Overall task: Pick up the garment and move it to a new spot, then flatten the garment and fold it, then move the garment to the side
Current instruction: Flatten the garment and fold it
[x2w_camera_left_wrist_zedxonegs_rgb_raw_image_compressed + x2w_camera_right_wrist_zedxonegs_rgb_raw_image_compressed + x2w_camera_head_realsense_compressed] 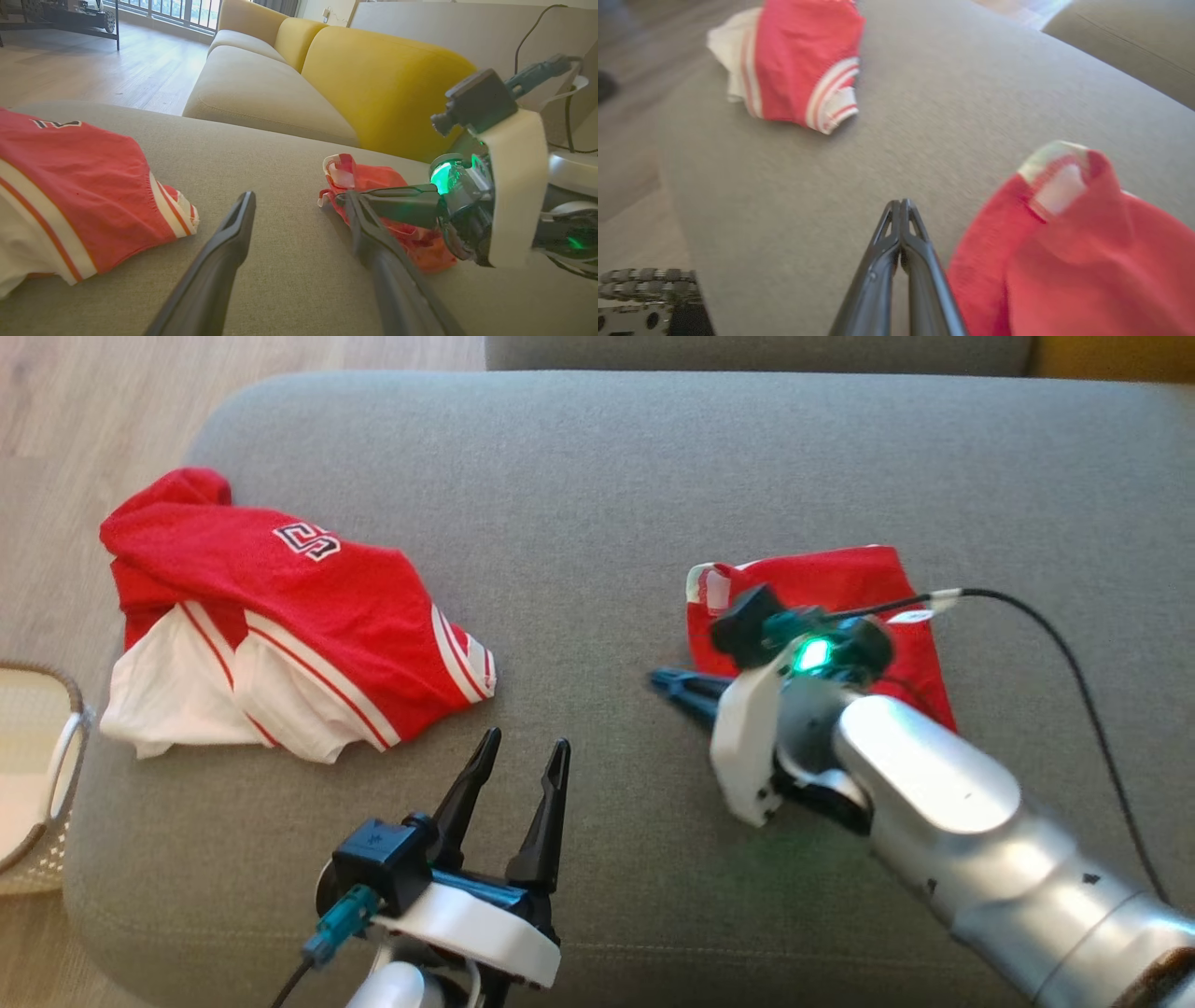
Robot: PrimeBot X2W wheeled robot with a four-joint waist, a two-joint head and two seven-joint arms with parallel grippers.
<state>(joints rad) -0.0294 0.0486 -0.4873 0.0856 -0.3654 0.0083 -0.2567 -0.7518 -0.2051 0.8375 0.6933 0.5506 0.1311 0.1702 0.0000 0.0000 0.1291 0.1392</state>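
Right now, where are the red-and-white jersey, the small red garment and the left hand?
red-and-white jersey [327,607]: head view, its red middle.
small red garment [840,581]: head view, its upper part.
left hand [525,739]: head view, midway between its open fingertips.

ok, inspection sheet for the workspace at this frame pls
surface: grey cushion, smooth.
job's things: red-and-white jersey crumpled at left; small red garment folded flat at right.
clutter: nothing seen on the cushion; basket off its left edge.
grippers: left gripper open, empty, over bare cushion; right gripper shut, empty, beside the small red garment.
cables: black cable arcs from the right wrist over the cushion; teal plug at the left wrist.
surroundings: wood floor; yellow sofa.
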